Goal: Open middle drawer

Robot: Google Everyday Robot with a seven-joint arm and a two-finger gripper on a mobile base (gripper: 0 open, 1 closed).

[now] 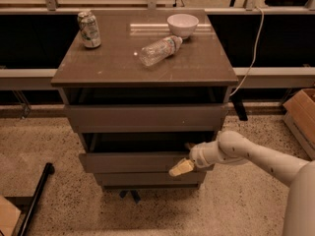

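The middle drawer [133,162] is a wide grey-brown flat front panel in the cabinet, between a taller top drawer front [147,117] and a narrow bottom one [142,179]. It stands slightly out, with a dark gap above its top edge. My gripper [181,168] is at the right part of the middle drawer's front, at the top edge of the panel. My white arm [246,154] reaches in from the lower right.
On the cabinet top [113,68] stand a can [89,29], a white bowl [182,24] and a plastic bottle [160,49] lying on its side. A cardboard box [301,117] sits on the floor at right. A black pole [34,200] lies at lower left. A cable [253,48] hangs at right.
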